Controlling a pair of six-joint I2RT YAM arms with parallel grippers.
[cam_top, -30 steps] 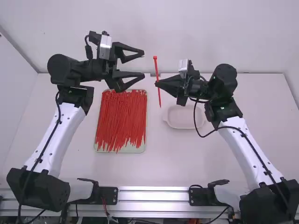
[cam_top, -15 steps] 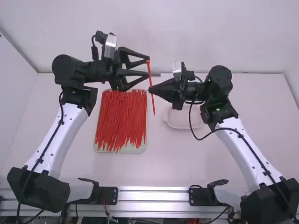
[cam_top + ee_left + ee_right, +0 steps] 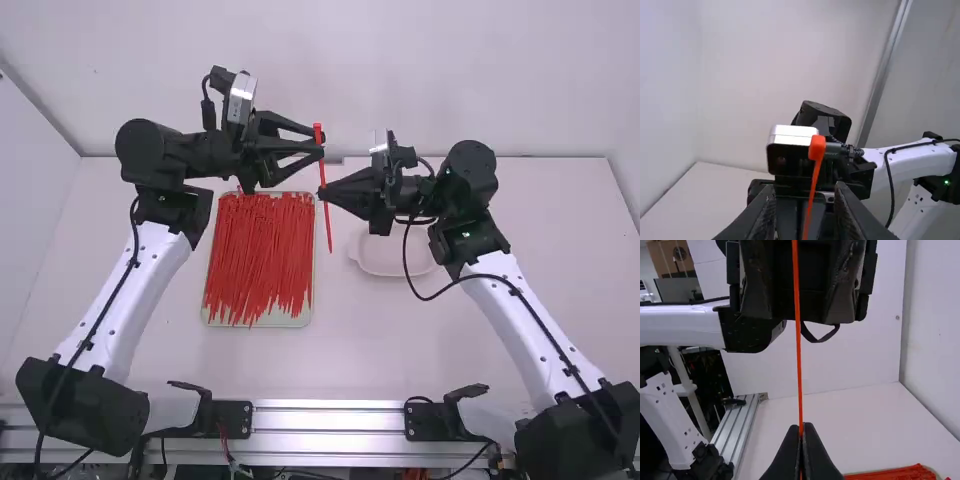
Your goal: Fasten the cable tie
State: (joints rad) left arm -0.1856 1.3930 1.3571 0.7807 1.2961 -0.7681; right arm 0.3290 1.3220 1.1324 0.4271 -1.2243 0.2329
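Your right tool is pinched tight on the red cable tie partway down its strap. It holds the tie upright above the table, leaving the head free on top. Your left tool is closing around that upper end, probably to take it. Plain walls surround the white table, which carries a tray of spare ties on the left and a white dish on the right.

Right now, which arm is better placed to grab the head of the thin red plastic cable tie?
Left. The left gripper, open, brackets the thin red plastic cable tie just below its head; the right gripper is shut on the strap's middle, holding it upright.
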